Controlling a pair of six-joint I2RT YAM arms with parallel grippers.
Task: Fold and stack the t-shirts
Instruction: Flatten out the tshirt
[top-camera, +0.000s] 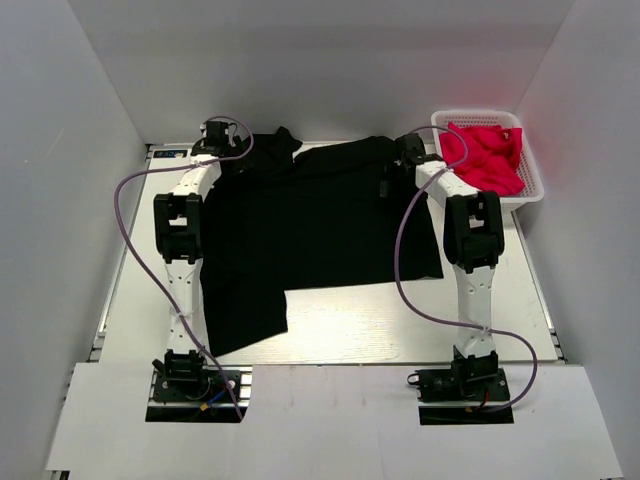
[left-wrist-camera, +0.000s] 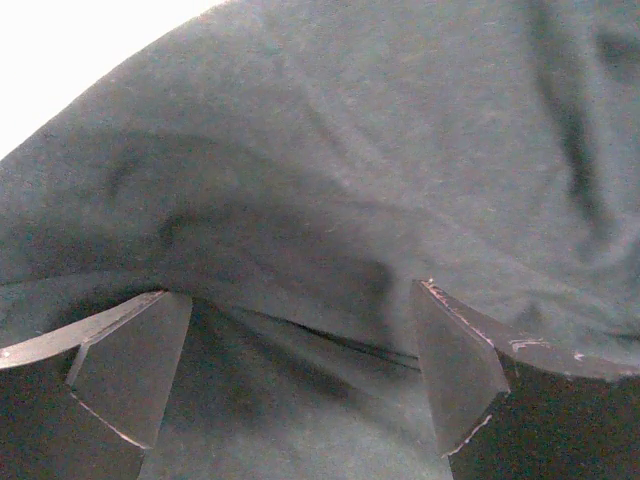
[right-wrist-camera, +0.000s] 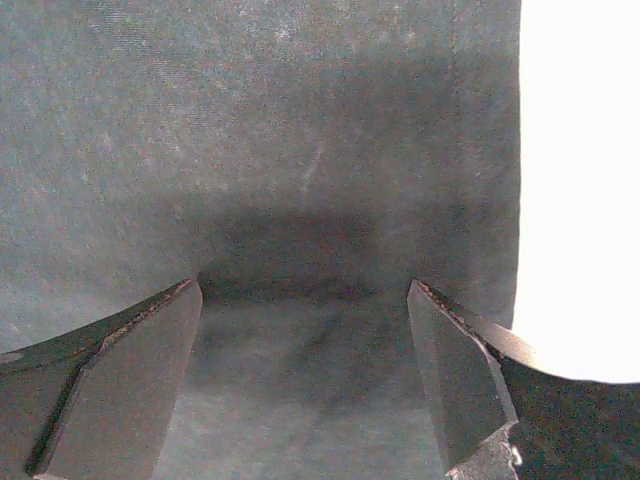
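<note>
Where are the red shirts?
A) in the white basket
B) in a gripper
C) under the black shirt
A: the pinkish-red shirts lie bunched inside the white basket at the far right, and neither gripper touches them.

Black t-shirt (top-camera: 330, 220) partly beneath left arm (top-camera: 180, 235); fingers (left-wrist-camera: 125, 375) off-frame at their bases.

You see the left fingers (left-wrist-camera: 120, 370) spread wide apart, the rumpled black shirt (left-wrist-camera: 350, 150) filling the view, with a fold running between them. Bright counter (left-wrist-camera: 60, 50) shows top left.
</note>
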